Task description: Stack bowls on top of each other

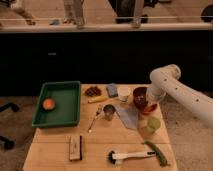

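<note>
The dark maroon-brown bowl (139,96) is at the table's right side, tilted and held by my gripper over the orange-red bowl (150,108), which lies just right and in front of it. My gripper (150,97) comes down from the white arm (172,82) onto the right rim of the maroon bowl, directly above the orange-red bowl. The gripper hides where the two bowls overlap.
A small white cup (123,93), a metal cup (109,112), a spoon (94,121) and a grey cloth (129,116) lie left of the bowls. A green tray (60,90) holds an orange fruit (48,104). A green round thing (152,124), a brush (131,156) and a green vegetable (157,152) lie in front.
</note>
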Robot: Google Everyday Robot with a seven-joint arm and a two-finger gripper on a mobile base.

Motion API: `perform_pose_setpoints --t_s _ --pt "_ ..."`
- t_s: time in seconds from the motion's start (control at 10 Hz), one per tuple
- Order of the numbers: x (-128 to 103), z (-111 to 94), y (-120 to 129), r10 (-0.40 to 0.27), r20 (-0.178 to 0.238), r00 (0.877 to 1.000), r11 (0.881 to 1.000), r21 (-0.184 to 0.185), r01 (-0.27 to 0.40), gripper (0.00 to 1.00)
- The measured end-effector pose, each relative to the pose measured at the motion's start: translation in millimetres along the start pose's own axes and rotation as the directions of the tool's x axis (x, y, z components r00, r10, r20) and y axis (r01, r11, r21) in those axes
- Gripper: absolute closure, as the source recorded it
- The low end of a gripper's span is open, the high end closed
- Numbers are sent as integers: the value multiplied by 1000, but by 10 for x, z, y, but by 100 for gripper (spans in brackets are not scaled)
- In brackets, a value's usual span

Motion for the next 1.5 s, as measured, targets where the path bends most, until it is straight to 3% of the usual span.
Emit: perform_pose_setpoints --t_s 0.8,1.5 --pt "77 148 151 -39 -21 999 998 -59 38 99" --pt "48 156 136 -41 -16 999 997 -60 40 32"
